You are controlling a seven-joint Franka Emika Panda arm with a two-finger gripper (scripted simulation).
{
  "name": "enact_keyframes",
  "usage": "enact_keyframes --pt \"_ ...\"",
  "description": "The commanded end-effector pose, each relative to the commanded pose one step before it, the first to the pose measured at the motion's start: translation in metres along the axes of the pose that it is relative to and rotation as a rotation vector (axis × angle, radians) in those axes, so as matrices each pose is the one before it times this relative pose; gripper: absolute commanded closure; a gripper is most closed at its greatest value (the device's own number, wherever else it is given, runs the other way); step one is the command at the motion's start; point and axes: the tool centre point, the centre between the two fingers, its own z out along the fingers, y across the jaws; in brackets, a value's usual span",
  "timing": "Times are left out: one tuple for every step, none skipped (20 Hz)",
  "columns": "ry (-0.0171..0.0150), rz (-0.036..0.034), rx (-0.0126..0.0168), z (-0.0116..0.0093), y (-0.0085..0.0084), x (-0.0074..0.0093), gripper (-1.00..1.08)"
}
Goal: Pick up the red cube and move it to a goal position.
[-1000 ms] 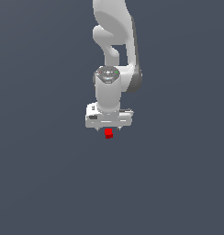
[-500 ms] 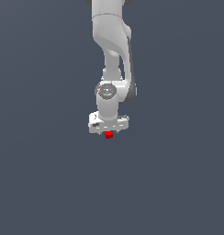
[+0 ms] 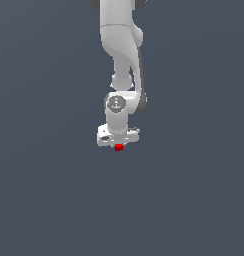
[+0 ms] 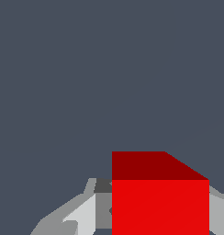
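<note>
The red cube (image 3: pixel 118 147) is a tiny bright red block showing just under the white gripper (image 3: pixel 118 145) near the middle of the exterior view. In the wrist view the red cube (image 4: pixel 159 197) fills the space between the grey fingers (image 4: pixel 84 213), which press on its sides. The gripper is shut on the cube and holds it off the dark ground. The white arm (image 3: pixel 121 55) rises straight above it. The fingertips are hidden behind the hand in the exterior view.
A plain dark grey-blue surface (image 3: pixel 49 190) surrounds the arm on all sides. No other object shows in either view.
The arm has stretched out and the hand has shifted slightly with the red cube still held. The grip is unchanged.
</note>
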Motion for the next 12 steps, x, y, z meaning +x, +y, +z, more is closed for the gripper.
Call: enact_keyframes --pt "0.00038 -0.00081 0.00006 0.00048 -0.00016 0.00009 1.08" --pt "0.00000 0.00000 0.00000 0.00000 0.00000 0.00000 1.08" --pt "0.00000 0.00000 0.00000 0.00000 0.00000 0.00000 1.08" --pt "0.00000 0.00000 0.00000 0.00000 0.00000 0.00000 1.08" --pt "0.00000 0.00000 0.00000 0.00000 0.00000 0.00000 1.08" --pt "0.00000 0.00000 0.00000 0.00000 0.00000 0.00000 1.08" --pt "0.00000 0.00000 0.00000 0.00000 0.00000 0.00000 1.08" --pt "0.00000 0.00000 0.00000 -0.00039 0.00000 -0.00005 1.08" --pt "0.00000 0.00000 0.00000 -0.00031 -0.00007 0.00008 1.08" --pt "0.00000 0.00000 0.00000 -0.00093 -0.00021 0.00025 1.08" --pt "0.00000 0.00000 0.00000 -0.00155 -0.00036 0.00042 1.08" --pt "0.00000 0.00000 0.00000 -0.00217 -0.00050 0.00059 1.08"
